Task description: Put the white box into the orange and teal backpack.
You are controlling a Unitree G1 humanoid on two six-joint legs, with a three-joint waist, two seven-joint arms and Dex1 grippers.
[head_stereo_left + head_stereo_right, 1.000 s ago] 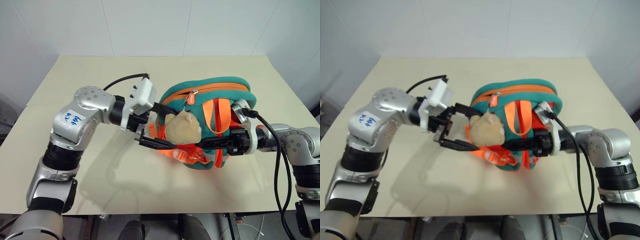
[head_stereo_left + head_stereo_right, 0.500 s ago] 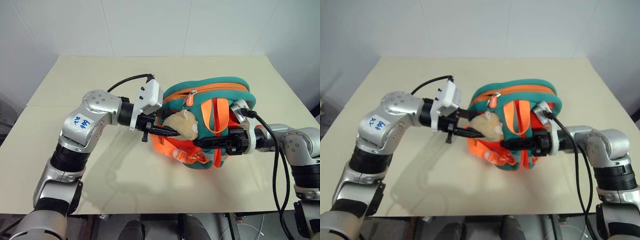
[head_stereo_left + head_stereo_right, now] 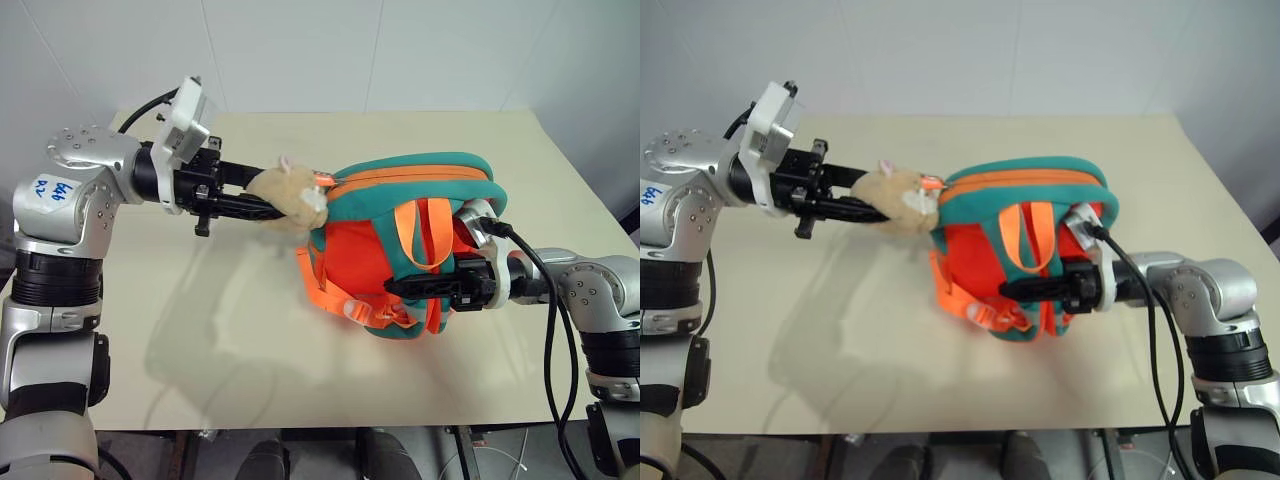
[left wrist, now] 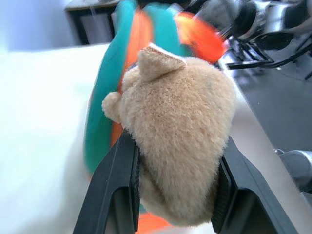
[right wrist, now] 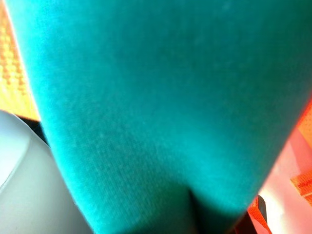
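A beige table [image 3: 300, 350] stands against white panelled walls [image 3: 300, 50].

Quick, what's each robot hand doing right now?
Left tool: shut on the plush bear.
Right tool: shut on the orange and teal backpack.

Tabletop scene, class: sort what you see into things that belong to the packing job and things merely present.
Belongs to the job:
- orange and teal backpack
- plush bear attached to it, gripped by the left gripper
- right gripper, shut on the backpack's front

Merely present:
- table
- black cable on the right arm
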